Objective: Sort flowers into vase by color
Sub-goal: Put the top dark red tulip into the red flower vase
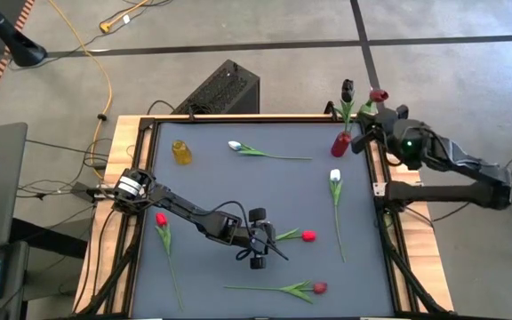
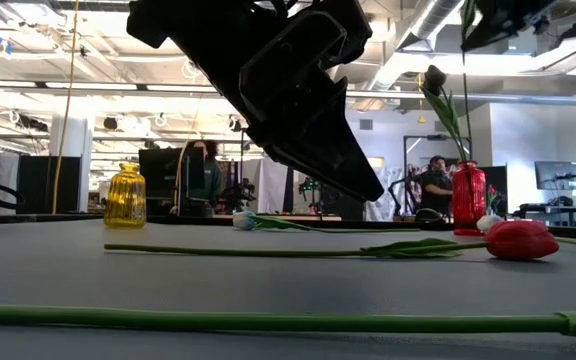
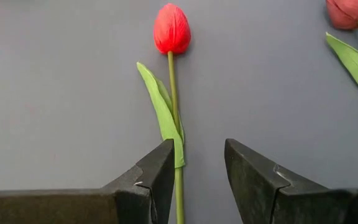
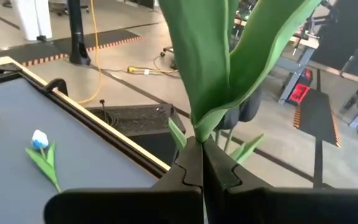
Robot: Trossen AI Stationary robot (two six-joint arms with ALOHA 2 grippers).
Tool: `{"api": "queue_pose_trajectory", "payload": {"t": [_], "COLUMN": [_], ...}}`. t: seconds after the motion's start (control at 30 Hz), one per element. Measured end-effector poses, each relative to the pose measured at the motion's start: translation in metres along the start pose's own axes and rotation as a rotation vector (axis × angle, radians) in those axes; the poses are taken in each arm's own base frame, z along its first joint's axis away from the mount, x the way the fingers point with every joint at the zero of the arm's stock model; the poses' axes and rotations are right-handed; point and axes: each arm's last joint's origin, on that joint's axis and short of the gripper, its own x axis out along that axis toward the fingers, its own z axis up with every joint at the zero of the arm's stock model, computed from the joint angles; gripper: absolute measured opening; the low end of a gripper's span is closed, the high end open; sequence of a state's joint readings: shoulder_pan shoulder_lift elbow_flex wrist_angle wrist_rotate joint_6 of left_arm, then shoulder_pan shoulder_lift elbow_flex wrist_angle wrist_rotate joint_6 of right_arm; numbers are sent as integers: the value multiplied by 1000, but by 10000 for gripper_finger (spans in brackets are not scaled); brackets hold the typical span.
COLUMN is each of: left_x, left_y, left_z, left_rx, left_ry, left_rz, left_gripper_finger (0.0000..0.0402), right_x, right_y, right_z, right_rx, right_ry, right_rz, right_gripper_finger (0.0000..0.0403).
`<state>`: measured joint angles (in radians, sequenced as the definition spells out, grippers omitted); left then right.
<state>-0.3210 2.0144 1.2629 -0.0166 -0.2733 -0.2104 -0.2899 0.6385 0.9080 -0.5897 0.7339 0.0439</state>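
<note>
The left gripper (image 1: pixel 258 252) hangs low over the middle of the grey tabletop (image 1: pixel 238 187), its two dark fingers (image 3: pixel 157 180) parted with nothing pinched between them. Right under it lies a bright red artificial tulip with a thin green stem and one long leaf (image 3: pixel 171 31); the stem runs into the gap between the fingers, close against one of them, and the bud points away ahead of the claw. Just off to one side of that gap, a darker red tulip (image 3: pixel 352 12) shows at the edge of the left wrist view.

The right gripper (image 1: pixel 364 135) sits at the table's far right corner, fingers closed tight on the green stem and leaves of a red-headed tulip (image 1: pixel 378 95), held up just above a small red glass vase (image 1: pixel 340 143). A dark-headed tulip (image 1: pixel 348 89) already stands in that vase.

Well away from the left claw, a small yellow glass vase (image 1: pixel 181 152) stands at the far left corner. Scattered flat on the table are two white tulips (image 1: pixel 236 146) (image 1: pixel 334 176), another red one (image 1: pixel 161 219) near the left arm's base, and a red one (image 1: pixel 318 288) along the near edge.
</note>
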Motion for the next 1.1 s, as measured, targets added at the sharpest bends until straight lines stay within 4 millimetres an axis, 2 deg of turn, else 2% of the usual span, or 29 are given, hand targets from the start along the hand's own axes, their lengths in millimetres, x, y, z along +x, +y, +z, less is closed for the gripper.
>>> {"api": "queue_pose_trajectory", "payload": {"t": [0.37,0.6,1.1], "left_x": [0,0,0], "left_y": [0,0,0], "left_z": [0,0,0], "left_rx": [2,4,-4], "left_ry": [1,1,1], "left_rz": [0,0,-1], "left_gripper_finger": [130,130,130], "right_x": [20,16,15], "right_y": [-10,-17,-17], "right_z": [-21,-28,-30], "right_rx": [14,69,93], "right_ry": [57,-10,2], "right_rz": [-18,-25,-6], "right_gripper_finger": [16,16,16]}}
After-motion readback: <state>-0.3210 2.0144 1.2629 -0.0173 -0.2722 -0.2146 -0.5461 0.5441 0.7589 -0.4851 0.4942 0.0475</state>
